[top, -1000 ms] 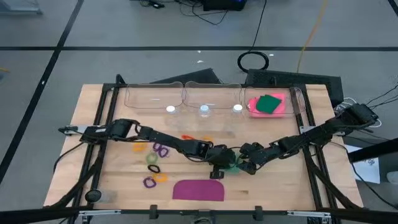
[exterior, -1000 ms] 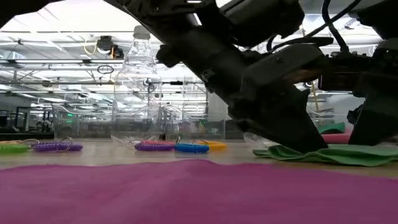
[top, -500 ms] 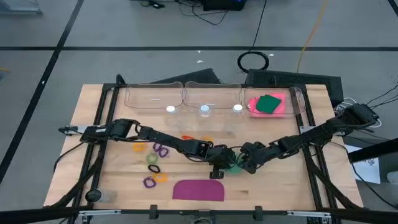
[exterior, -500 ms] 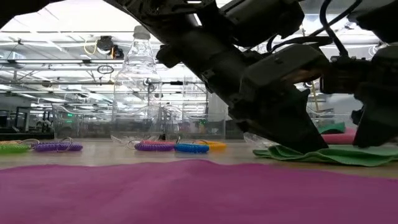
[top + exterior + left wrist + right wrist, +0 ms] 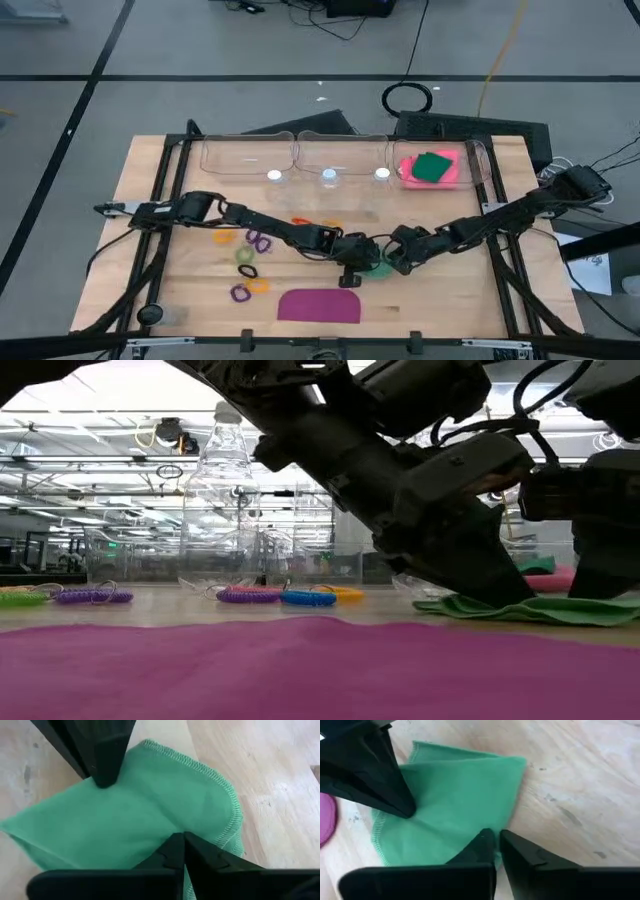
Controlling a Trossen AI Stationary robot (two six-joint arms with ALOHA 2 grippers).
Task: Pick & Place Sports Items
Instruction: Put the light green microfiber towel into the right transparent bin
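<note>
The light green piece (image 5: pixel 150 805) is soft matt cloth with a stitched, overlocked hem, and the purple piece (image 5: pixel 300 670) looks like matt, slightly fuzzy fabric. The worktop (image 5: pixel 580 785) is pale, smooth-sanded wood with visible grain and small specks. Both end effectors' fingers (image 5: pixel 107 755) are dark matt plastic, and the bottle (image 5: pixel 225 480) is clear glossy plastic.

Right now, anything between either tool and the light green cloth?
No. Both tools, left and right, are shut on opposite edges of the light green cloth, which lies on the table.
</note>
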